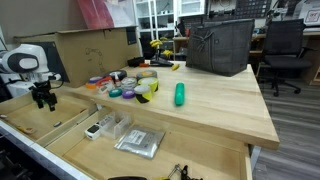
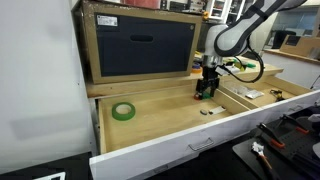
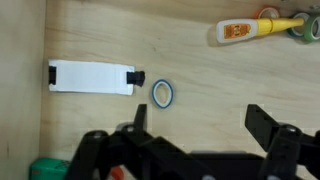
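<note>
In the drawer (image 3: 200, 50) a ring (image 3: 163, 94) is laid just beside a case (image 3: 92, 76); a tube (image 3: 262, 28) is set well apart.

White rounded arm (image 2: 238, 35), dark joints, black two-fingered end effector (image 2: 205, 94)

A green cylinder (image 1: 180, 94), perhaps a bottle, lies on the counter (image 1: 225, 108) beside a cluster of tape rolls (image 1: 135, 86); a dark grey bag (image 1: 220, 45) stands behind. A green tape roll (image 2: 123, 111) lies flat in the drawer (image 2: 165, 122).
</note>
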You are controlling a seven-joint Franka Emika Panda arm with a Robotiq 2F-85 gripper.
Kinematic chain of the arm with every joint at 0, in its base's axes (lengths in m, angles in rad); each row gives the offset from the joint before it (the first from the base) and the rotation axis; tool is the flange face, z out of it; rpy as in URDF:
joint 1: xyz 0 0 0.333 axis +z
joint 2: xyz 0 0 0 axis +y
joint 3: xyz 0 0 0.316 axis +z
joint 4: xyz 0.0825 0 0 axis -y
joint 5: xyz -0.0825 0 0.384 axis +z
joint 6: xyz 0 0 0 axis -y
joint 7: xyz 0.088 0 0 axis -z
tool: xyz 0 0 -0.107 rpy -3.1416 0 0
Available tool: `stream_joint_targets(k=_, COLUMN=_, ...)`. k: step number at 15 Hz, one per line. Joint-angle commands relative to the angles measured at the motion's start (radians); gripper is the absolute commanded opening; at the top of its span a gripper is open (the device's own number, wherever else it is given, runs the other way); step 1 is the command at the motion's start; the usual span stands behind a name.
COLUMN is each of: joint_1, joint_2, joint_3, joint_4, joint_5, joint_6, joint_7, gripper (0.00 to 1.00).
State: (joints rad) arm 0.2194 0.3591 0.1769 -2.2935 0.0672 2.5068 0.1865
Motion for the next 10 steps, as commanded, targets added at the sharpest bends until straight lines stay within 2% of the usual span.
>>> stream_joint_targets(k=1, joint_1=0.021, joint_2=0.020, joint_3=-0.037, joint_4=0.038, joint_5=-0.047, joint_6=-0.015, joint_7=0.046, gripper=1.00)
stream_joint_targets(k=6, joint_1=0.032, joint_2=0.052, joint_3=-0.047, joint_4=0.048, joint_5=-0.048, joint_6=0.014, joint_7=0.072, gripper=1.00)
stream_joint_targets(k=10, joint_1=0.070, joint_2=0.084, joint_3=-0.068, joint_4=0.055, joint_5=-0.075, joint_6=0.036, joint_7=0.147, gripper=1.00)
